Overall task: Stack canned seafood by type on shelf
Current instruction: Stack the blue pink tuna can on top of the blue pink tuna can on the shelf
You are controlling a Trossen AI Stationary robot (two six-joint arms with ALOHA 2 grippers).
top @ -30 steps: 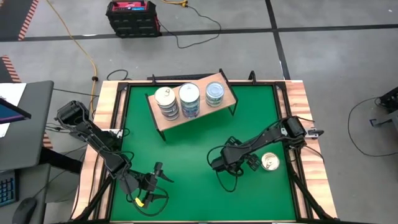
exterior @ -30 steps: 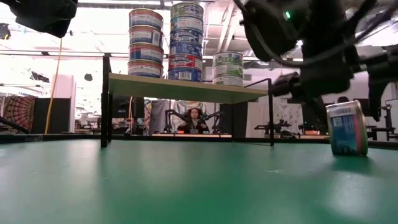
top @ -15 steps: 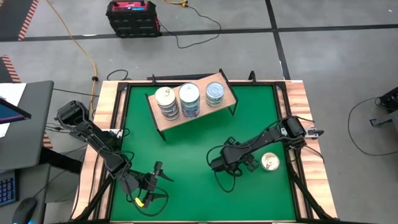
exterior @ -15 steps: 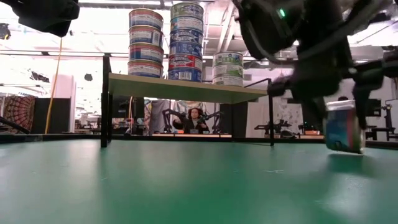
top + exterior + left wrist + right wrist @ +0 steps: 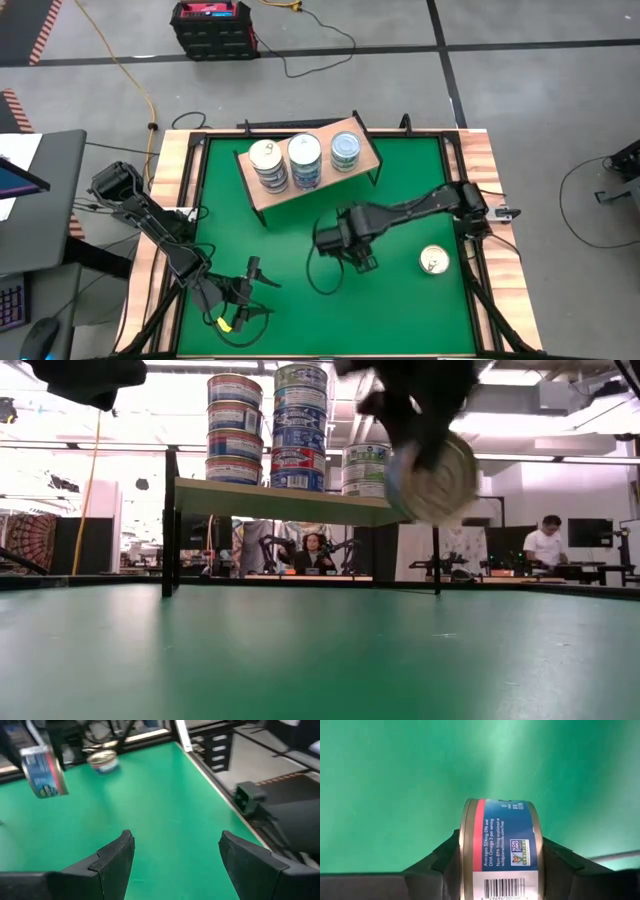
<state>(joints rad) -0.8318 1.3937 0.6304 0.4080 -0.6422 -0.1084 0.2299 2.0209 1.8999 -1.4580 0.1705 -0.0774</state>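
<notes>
The light-wood shelf (image 5: 330,180) stands at the table's far middle and carries three stacks of tins (image 5: 304,155); in the low view (image 5: 300,425) they differ in height. One gold-lidded tin (image 5: 434,261) sits flat on the green table near the right edge, and shows in the left wrist view (image 5: 102,761). My right gripper (image 5: 355,255) hangs over the table's middle, shut on a blue-labelled tin with a red band (image 5: 500,850), which also shows in the low view (image 5: 435,478). My left gripper (image 5: 250,295) waits open near the near-left corner (image 5: 172,855). My right gripper pinches the tin between its two fingers (image 5: 445,865), one on each flat end, so the labelled side wall (image 5: 505,835) faces the wrist camera. It comes from above, pointing down. The tin stands on edge, its round face (image 5: 445,470) tilted, lifted clear of the table.
Wooden rails (image 5: 490,200) border the green surface (image 5: 290,250). The shelf's black legs (image 5: 168,525) stand on the far half. Beyond the table are people, a black crate (image 5: 210,25) and cables on the floor.
My right gripper has risen and swung from the right side toward the table's middle, carrying the tin. A second ago that tin stood on edge on the table beside the gold-lidded one; now it hangs well above the surface. The left arm has kept still.
</notes>
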